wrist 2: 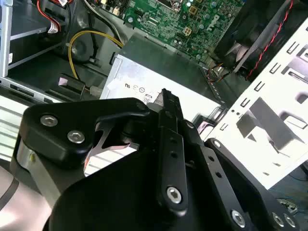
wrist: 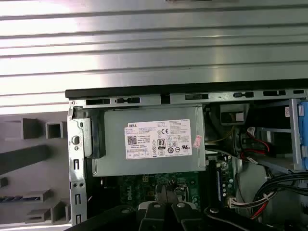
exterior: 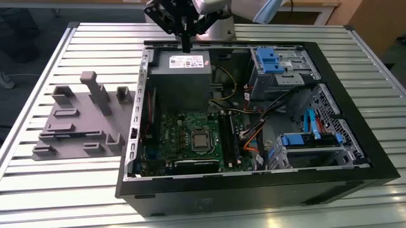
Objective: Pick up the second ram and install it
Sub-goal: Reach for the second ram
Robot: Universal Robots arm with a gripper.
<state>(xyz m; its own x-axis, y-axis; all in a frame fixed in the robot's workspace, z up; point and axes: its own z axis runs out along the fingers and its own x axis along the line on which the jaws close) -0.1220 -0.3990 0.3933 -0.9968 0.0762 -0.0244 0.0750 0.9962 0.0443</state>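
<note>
My gripper (exterior: 186, 46) hangs above the far rim of the open computer case (exterior: 330, 171), just over the grey power supply (exterior: 180, 71). Its black fingers are shut together in both wrist views, gripper (wrist 2: 166, 95) and gripper (wrist: 166, 196), with nothing between them. A thin bluish strip (wrist: 26, 197) lies in a slot of the grey holder beside the case; it looks like the second ram, well apart from the gripper. The green motherboard (exterior: 190, 137) with its long black slot rails (exterior: 227, 137) lies lower in the case.
The grey holder (exterior: 82, 118) with upright posts stands on the slatted table (exterior: 76, 190) at the exterior view's left. Blue drive brackets (exterior: 273, 59), cables (exterior: 254, 137) and a drive cage (exterior: 311, 142) fill the case's right side. A fan (wrist 2: 250, 33) sits by the perforated wall.
</note>
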